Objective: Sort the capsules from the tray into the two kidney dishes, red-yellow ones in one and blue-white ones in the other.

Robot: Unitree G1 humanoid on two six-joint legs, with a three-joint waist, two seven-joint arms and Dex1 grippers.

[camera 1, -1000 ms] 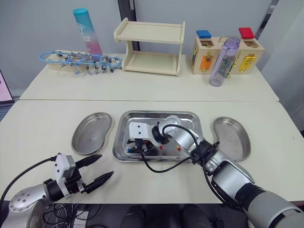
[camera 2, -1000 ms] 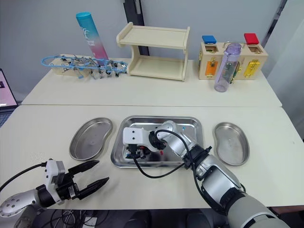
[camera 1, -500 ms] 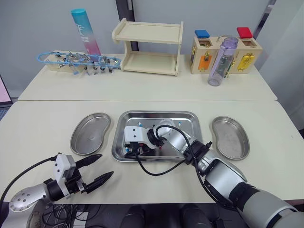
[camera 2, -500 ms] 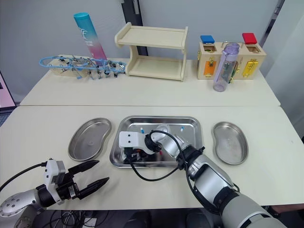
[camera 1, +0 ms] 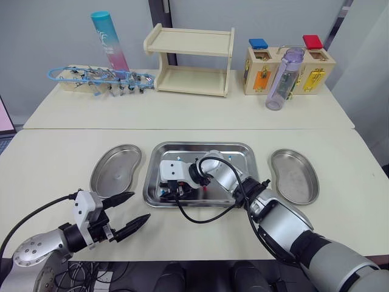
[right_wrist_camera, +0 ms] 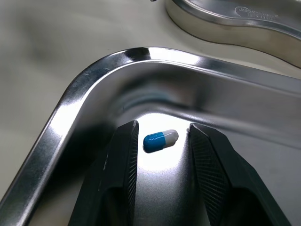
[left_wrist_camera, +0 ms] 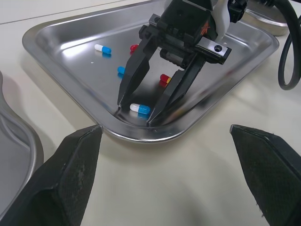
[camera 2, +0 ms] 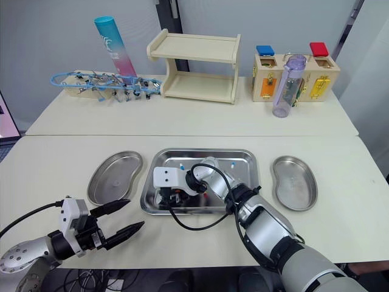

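Nearest the robot, the left claw (camera 1: 138, 207) hovered released over the table's front edge, at 7 o'clock from the tray (camera 1: 200, 145), grasping nothing. The right claw (left_wrist_camera: 137, 115) stood tips-down in the tray's 7 o'clock corner, released, with a blue-white capsule (right_wrist_camera: 160, 140) lying between its fingers (right_wrist_camera: 123, 155) and apparently touching neither.

The step in hand looked like pinching that capsule. To do it well, the claw should close slowly and squarely across the capsule's short side, tips kept low against the tray floor so it could not roll toward the curved wall, then lift straight up. Both dishes, left (camera 1: 115, 171) at 9 o'clock of the tray and right (camera 1: 295, 176) at 3 o'clock, looked bare, so either could take it.

The right wrist view showed the gaps beside the capsule. The left wrist view showed farther capsules: a red-yellow one (left_wrist_camera: 164, 78) and another blue-white (left_wrist_camera: 102, 48).
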